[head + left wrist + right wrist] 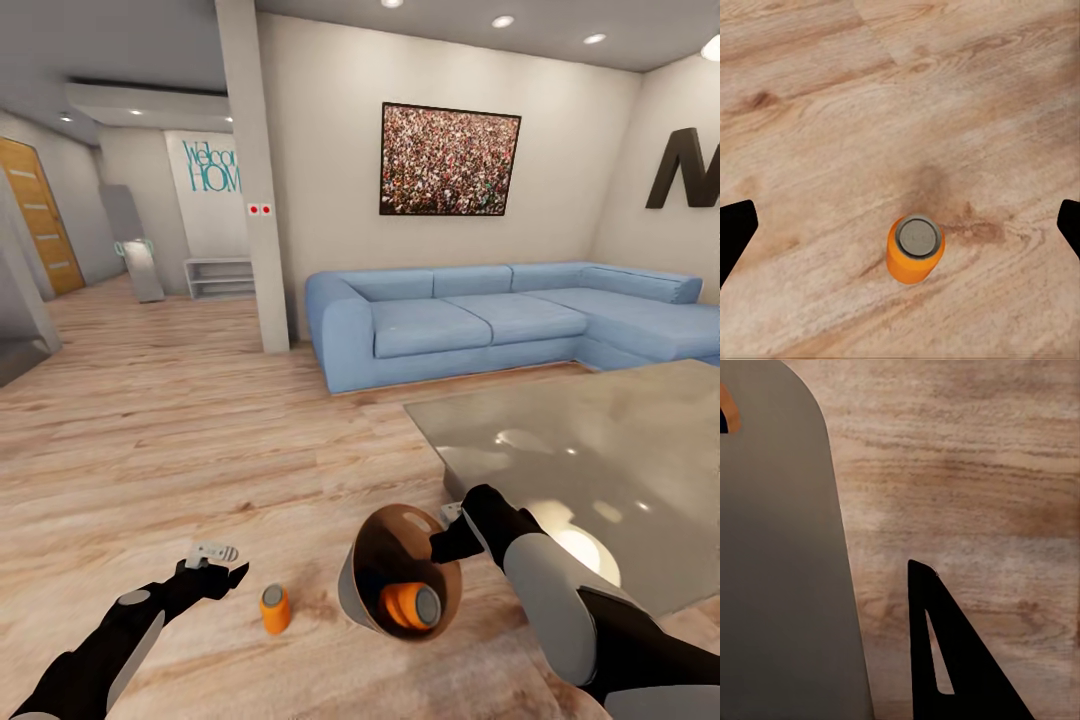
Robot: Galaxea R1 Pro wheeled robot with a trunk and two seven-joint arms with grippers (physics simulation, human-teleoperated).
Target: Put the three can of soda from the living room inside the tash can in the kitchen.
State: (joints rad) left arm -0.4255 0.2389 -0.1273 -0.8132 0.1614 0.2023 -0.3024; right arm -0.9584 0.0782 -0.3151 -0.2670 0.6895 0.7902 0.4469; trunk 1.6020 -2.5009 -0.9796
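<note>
Standing upright on the plank floor (150, 420) near the robot, orange soda can (275, 608) sits alone, just right of the left gripper (222, 566). From the left wrist view: same can (915, 247) centred below, between the two dark fingertips (735, 229) spread wide, nothing held. To the right, trash can (400, 570) tilted, mouth facing the camera, gripped at its rim by the right gripper (450, 530), clamped on the thin grey wall (780, 570). Inside: two orange cans (410, 605) lying on their sides, one partly behind the other. Beyond, glass-topped low table (600, 440) and blue sofa (480, 315).

Likely step: lowering to take the loose can.

Risks: clipping the can's top on descent and toppling it, sending it rolling away; tipping the bin further and spilling the cans inside; pinched rim slipping under the load.
</note>
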